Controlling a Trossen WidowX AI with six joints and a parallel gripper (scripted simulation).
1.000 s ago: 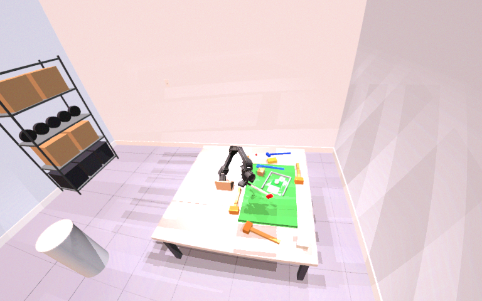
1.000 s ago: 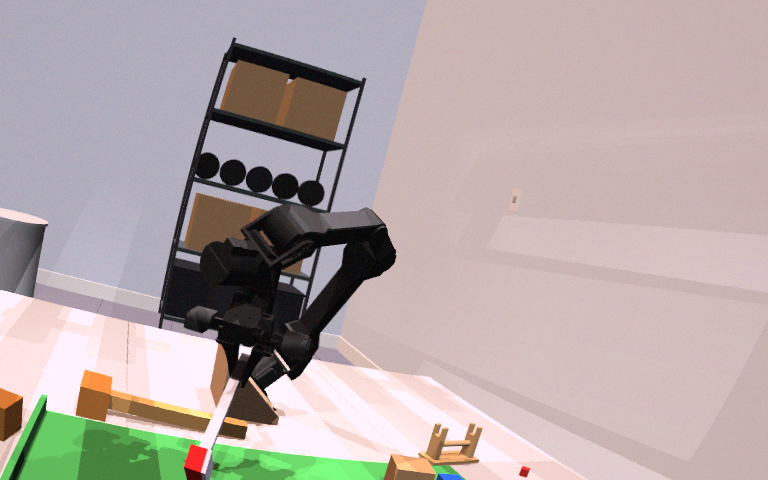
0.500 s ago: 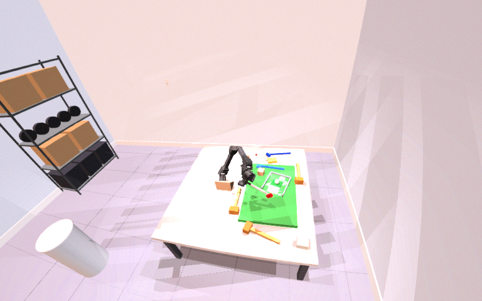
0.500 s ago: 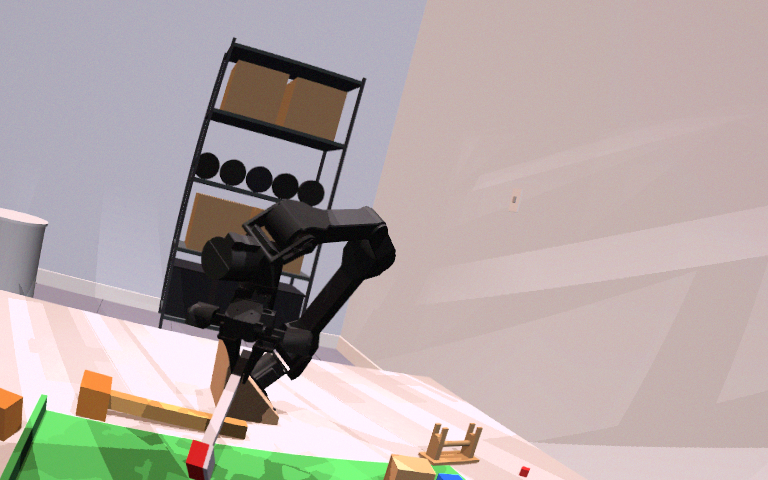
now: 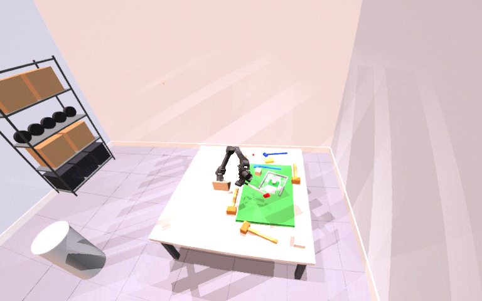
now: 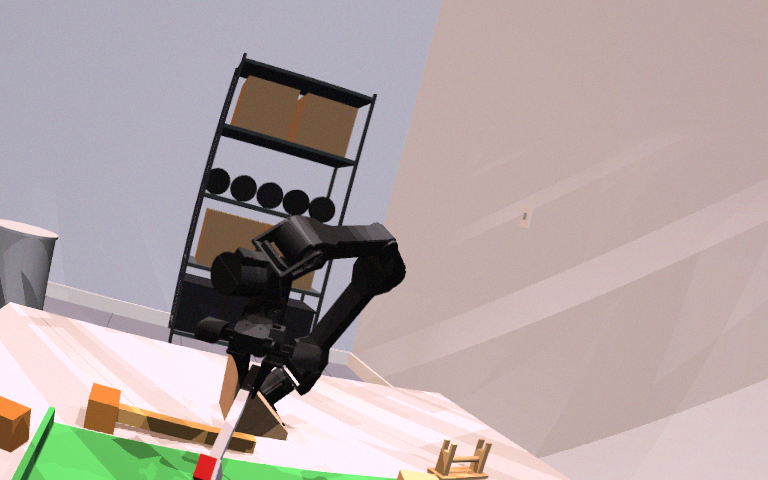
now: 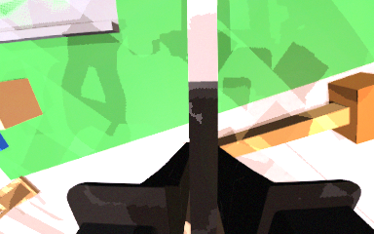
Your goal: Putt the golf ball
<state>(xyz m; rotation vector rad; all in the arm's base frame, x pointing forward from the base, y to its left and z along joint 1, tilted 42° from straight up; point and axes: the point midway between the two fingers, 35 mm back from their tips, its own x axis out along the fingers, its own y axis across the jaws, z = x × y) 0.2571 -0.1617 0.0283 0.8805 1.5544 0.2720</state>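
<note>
Gripper [image 6: 256, 378] clamped tight on the red putter [image 5: 256, 190] by its dark grip, shaft angling down over the green mat [image 5: 266, 207], red head low beside the ramp. Golf ball [image 5: 274, 181] sits inside the railed raised green [image 5: 279, 185] on the worktop [image 5: 191, 219].

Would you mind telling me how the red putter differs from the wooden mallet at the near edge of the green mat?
The red putter is clamped in the pincer; the wooden mallet lies loose on the table. The putter has a pale shaft and small red head; the mallet is orange-tan throughout. Both are long-handled.
</note>
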